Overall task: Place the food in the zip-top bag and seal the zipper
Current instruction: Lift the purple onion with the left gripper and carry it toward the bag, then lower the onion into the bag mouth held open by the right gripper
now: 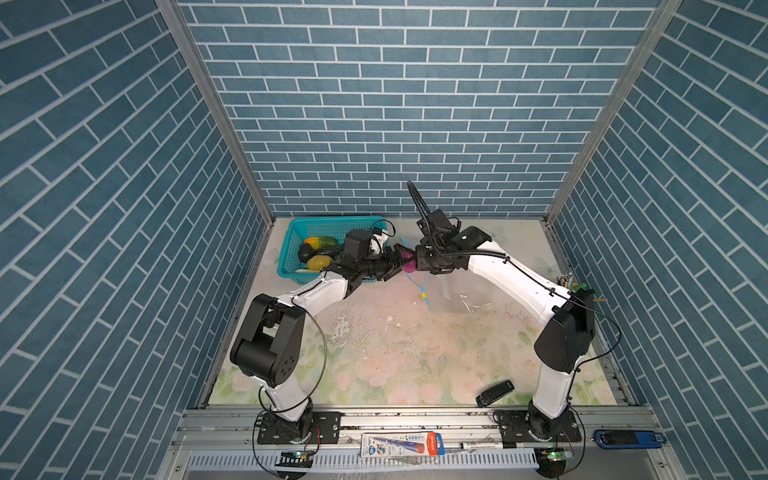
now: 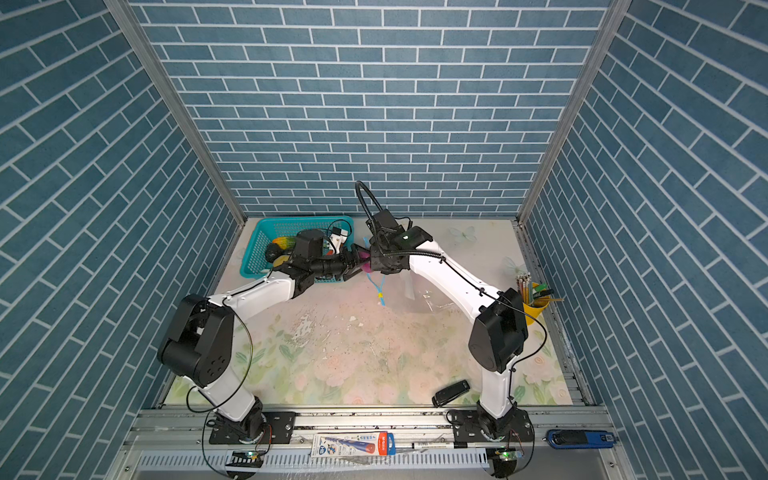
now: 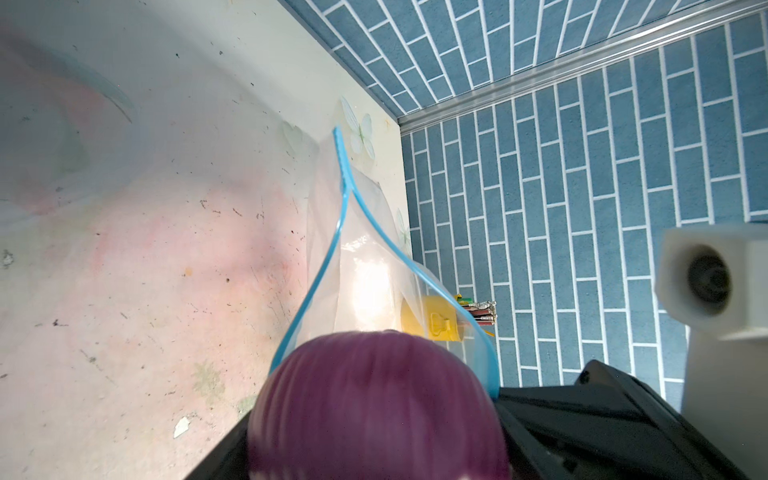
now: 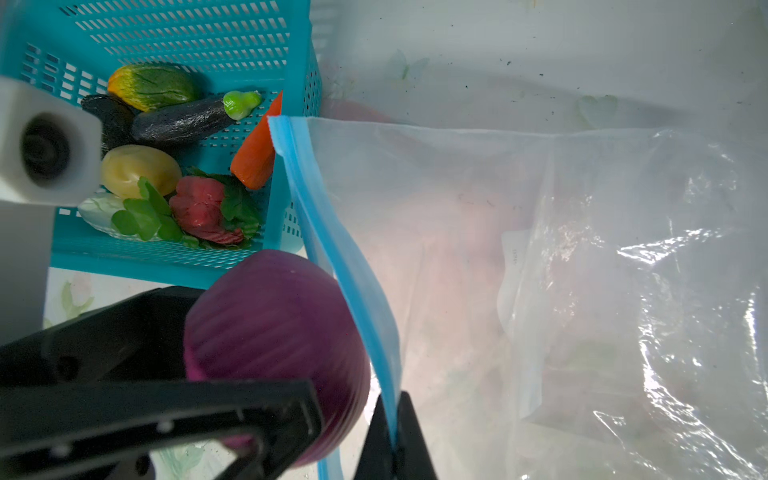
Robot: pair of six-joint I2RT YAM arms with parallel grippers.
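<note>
The left pincer point(image 1: 401, 262) has its 2 black fingers point(image 4: 124, 407) spread wide around the purple onion point(image 4: 278, 332) and clamps it between them, clear of the table. The onion's rounded end juts past the fingertips, and its ribs run along the pincer's reach, toward the bag. Just beside that end, touching or not I cannot tell, is the zipper point(image 4: 332, 232), the light blue strip of the zip-top bag point(image 4: 602, 270). The right pincer point(image 4: 395, 442) is pressed together on 1 lip of this strip, close to the onion, and holds it lifted. In the left wrist view the 2 lips part into a narrow mouth right ahead of the onion. In a top view the strip's long axis runs from the right pincer's tips toward the table's front, ending at the small yellow slider point(image 1: 424, 295). The bag's clear body spreads away from the left pincer, beneath the right arm, with its mouth facing the onion. Behind the left pincer stands the teal basket point(image 4: 286, 195), holding the orange carrot point(image 4: 255, 153), the dark eggplant point(image 4: 178, 120) and the yellow fruit point(image 4: 141, 170).
</note>
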